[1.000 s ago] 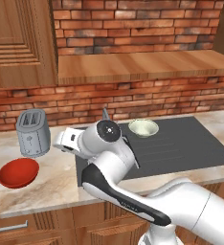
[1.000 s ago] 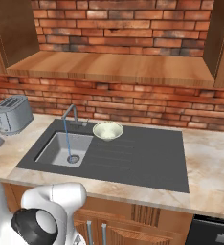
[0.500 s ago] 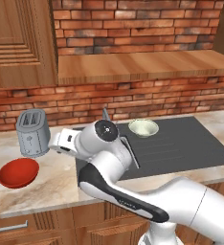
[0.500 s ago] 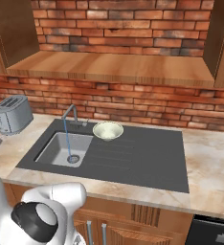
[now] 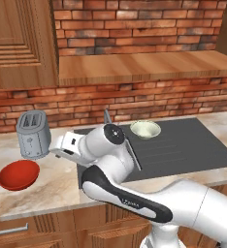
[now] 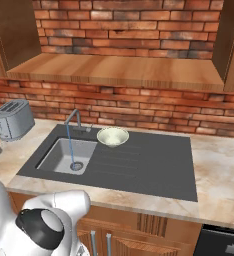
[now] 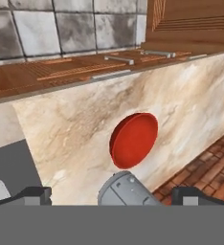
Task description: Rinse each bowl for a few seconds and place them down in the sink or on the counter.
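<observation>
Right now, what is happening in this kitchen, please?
The robot arm is reaching left toward the red bowl, which lies on the counter in front of the toaster. The gripper is open and holds nothing; the hand view shows the red bowl ahead of the fingertips. The cream-green bowl sits on the sink beside the faucet, where water is running into the basin.

Red bowl (image 5: 18,175) upright on counter (image 5: 52,184); cream bowl (image 5: 145,129) on sink (image 5: 193,145).
</observation>
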Robot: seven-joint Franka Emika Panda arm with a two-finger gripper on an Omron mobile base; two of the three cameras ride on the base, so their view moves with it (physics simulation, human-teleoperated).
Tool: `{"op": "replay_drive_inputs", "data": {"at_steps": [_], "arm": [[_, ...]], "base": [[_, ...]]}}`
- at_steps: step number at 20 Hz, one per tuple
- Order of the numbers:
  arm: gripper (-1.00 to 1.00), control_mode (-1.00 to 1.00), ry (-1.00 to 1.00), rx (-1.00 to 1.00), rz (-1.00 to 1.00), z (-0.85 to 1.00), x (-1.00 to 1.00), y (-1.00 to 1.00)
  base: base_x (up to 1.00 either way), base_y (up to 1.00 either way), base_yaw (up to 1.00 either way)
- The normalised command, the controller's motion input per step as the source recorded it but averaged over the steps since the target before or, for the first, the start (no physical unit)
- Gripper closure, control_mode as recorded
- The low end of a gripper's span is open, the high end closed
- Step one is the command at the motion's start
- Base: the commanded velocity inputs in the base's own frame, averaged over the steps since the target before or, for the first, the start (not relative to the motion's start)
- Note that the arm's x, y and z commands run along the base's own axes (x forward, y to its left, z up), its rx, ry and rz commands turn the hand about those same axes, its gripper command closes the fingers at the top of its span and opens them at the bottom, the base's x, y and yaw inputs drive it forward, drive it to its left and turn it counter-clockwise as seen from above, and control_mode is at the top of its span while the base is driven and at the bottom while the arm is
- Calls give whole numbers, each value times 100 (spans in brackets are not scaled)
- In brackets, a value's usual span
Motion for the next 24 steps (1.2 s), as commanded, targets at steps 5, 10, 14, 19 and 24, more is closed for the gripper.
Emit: {"op": "replay_drive_inputs", "data": {"at_steps": [5, 10, 14, 19, 24], "arm": [[-100, -100, 3, 5, 3, -4, 6, 12], [-100, -100, 8, 7, 2, 0, 16, 8], [-100, -100, 12, 8, 1, 0, 18, 3], [-100, -100, 9, 5, 0, -2, 9, 7], [-100, -100, 4, 2, 0, -13, 1, 18]], "base": [[0, 0, 0], [0, 0, 0], [0, 0, 0], [0, 0, 0], [0, 0, 0]]}}
